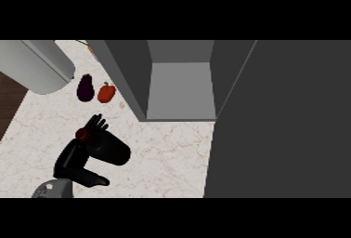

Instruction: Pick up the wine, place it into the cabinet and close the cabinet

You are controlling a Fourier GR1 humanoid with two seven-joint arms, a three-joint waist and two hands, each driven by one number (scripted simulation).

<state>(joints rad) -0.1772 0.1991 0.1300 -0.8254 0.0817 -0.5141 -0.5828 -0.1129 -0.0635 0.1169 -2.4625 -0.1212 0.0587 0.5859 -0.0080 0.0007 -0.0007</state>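
Wine bottle [113,149], dark with a red top, is at the lower left of the head view, over the marble counter [165,158]. The black left hand [74,160] is right at the bottle and partly overlaps it. Whether this hand grips the bottle or only lies against it, I cannot tell. Only bare marble lies between the bottle and the cabinet [179,88], whose grey compartment is open. The cabinet door [288,121], dark grey, stands open and covers the whole right side of the counter. Beyond the hand lie one purple eggplant [85,87] and one orange-red vegetable [106,93], just beside each other. One big grey cylinder [41,65] lies in the far left corner. Counted: one bottle, one cabinet, two vegetables and part of a third, one cylinder.
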